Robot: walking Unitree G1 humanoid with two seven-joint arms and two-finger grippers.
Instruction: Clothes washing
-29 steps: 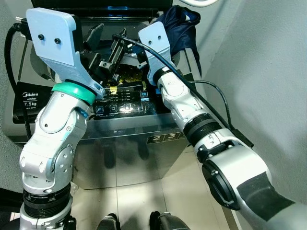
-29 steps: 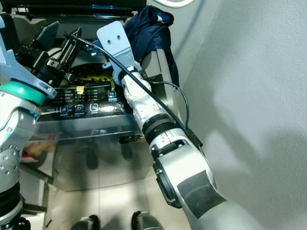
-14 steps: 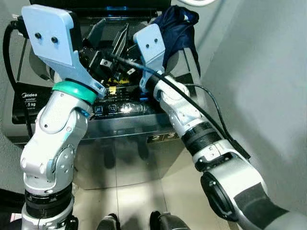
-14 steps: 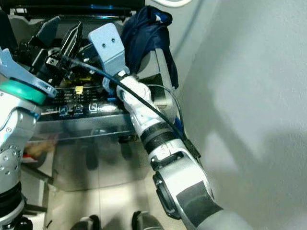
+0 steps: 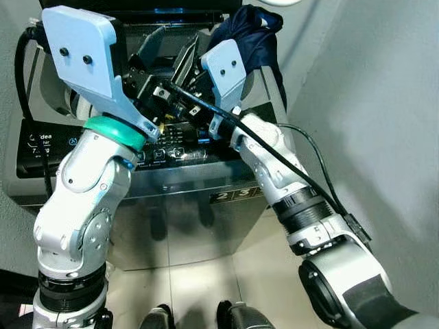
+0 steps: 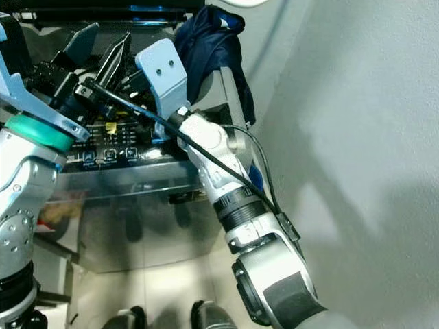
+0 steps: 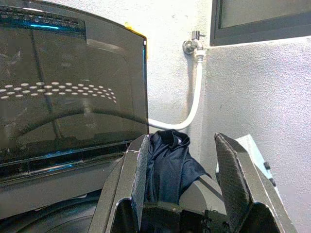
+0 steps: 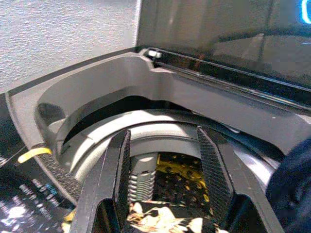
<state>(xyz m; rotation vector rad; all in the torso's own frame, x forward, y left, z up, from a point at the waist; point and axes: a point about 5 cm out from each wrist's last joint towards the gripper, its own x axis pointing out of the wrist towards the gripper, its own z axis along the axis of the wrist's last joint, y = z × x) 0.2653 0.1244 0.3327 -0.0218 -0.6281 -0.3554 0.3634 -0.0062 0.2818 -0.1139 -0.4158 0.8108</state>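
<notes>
Left eye view: a top-loading washer [image 5: 185, 199] stood against the wall with its lid [image 5: 137, 5] raised. Both silver arms reached over the control panel [image 5: 171, 147] toward the tub opening. The left pincer [image 5: 152, 42] and the right pincer [image 5: 188, 58] were held close together above the opening, each with its black fingers spread apart and nothing between them. A dark blue garment [image 5: 250, 34] hung over the washer's rear right corner, just beside the right arm's pale blue bracket [image 5: 223, 68].

Right eye view: the same scene; the garment [image 6: 212, 41] draped down the washer's right side, next to the grey wall [image 6: 357, 137]. A black cable [image 6: 192, 147] ran along the right arm.

Left wrist view: the left pincer [image 7: 184, 179] was released, its two fingers [image 7: 138, 179] well apart, with the blue garment [image 7: 167, 170] seen between them but farther off, not gripped. The dark glass lid [image 7: 68, 92] stood upright, and a white hose [image 7: 192, 102] ran from a wall tap [image 7: 192, 46].

Right wrist view: the right pincer [image 8: 167, 179] was likewise released, fingers [image 8: 119, 179] apart, above the tub [image 8: 146, 126]. The tub's perforated metal wall, with yellow reflections, showed below the fingers.
</notes>
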